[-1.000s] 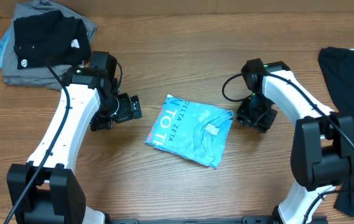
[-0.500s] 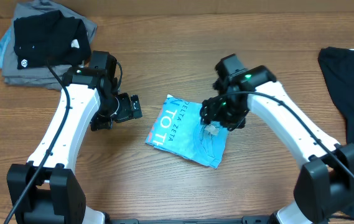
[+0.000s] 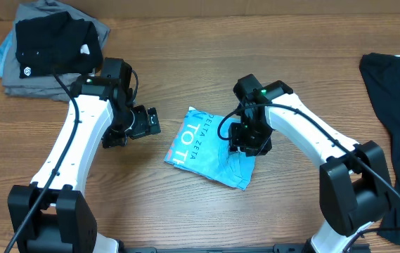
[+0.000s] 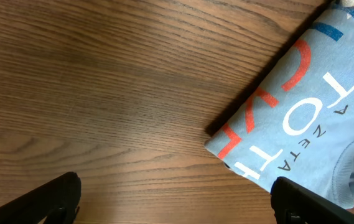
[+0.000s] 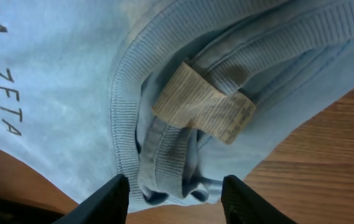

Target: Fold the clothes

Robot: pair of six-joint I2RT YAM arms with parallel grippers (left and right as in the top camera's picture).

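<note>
Plainly the right tool (image 5: 180, 200) sits over the collar (image 5: 127, 124) of the light blue T-shirt (image 3: 201, 146), jaws parted astride it, grip unclear, while the released left tool (image 3: 148, 121) stands apart off its lettered edge.

Left end effector (image 3: 152, 121) spread wide, right end effector (image 5: 175, 198) half-parted.

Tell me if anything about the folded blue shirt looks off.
The light blue T-shirt lies folded but skewed, its edges diagonal to the table's wood grain. At its right end the ribbed collar is bunched and rumpled, and the tan label sticks out on top. No damage shows.
</note>
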